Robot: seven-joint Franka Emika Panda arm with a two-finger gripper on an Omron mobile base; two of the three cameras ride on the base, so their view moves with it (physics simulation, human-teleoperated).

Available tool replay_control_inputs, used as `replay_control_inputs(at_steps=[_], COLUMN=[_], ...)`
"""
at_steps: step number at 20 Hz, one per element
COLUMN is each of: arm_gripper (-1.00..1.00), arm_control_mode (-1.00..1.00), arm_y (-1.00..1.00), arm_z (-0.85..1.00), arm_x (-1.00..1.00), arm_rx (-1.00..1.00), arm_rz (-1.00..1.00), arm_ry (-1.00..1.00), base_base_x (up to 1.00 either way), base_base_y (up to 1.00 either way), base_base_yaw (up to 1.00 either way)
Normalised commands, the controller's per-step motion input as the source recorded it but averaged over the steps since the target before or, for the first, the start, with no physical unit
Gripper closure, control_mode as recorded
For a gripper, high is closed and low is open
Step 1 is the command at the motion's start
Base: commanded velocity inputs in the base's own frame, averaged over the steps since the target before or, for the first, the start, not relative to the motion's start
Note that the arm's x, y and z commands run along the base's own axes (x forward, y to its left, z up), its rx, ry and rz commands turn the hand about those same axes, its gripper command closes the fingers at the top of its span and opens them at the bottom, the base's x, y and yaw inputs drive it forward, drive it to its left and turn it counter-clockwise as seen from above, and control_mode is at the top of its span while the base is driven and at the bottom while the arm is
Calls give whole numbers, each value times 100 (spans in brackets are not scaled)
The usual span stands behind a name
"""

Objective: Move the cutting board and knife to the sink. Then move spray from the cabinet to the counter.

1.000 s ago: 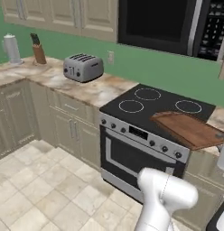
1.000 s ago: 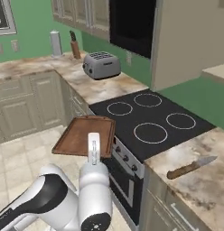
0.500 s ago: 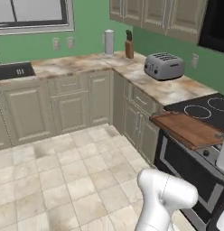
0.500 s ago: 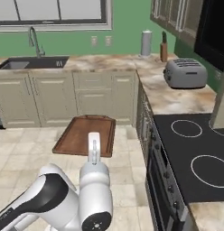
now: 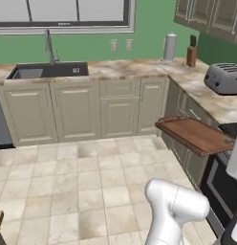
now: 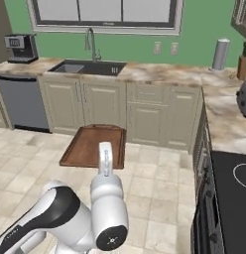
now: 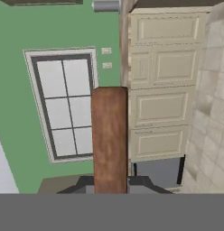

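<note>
The reddish-brown cutting board [image 6: 90, 144] hangs level above the tiled floor, held at its near edge by my gripper [image 6: 105, 149], which is shut on it. From the left base view the cutting board [image 5: 193, 133] juts out leftward from the gripper [image 5: 229, 141] at the right edge. In the hand view the cutting board [image 7: 109, 135] appears edge-on between the dark fingertips [image 7: 89, 184]. The dark sink [image 6: 89, 67] with its tall faucet [image 6: 90, 42] sits in the marbled counter [image 6: 159, 74] under the window, well beyond the board. The knife and the spray are out of view.
A toaster [image 5: 224, 78], a knife block [image 5: 191, 55] and a grey cylinder [image 5: 170, 47] stand on the counter's right run. A coffee machine [image 6: 21, 47] is left of the sink, a dishwasher [image 6: 22, 104] below it. The black stovetop [image 6: 231, 181] lies at right.
The whole scene has swung: the base has turned away from the stove toward the sink wall. The cutting board has stayed in the shut gripper throughout.
</note>
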Motion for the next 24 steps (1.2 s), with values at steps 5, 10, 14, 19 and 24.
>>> replay_control_inputs(at_steps=[5,10,14,19,24], arm_gripper=[100,100,100,100,100], arm_control_mode=[100,100,100,100,100], arm_y=[0,0,0,0,0], arm_z=[0,0,0,0,0], arm_x=[0,0,0,0,0], arm_rx=[0,0,0,0,0], arm_rz=[0,0,0,0,0], arm_ry=[0,0,0,0,0], base_base_x=[80,82,84,86,83], base_base_y=[0,0,1,4,16], base_base_yaw=[8,8,8,9,11])
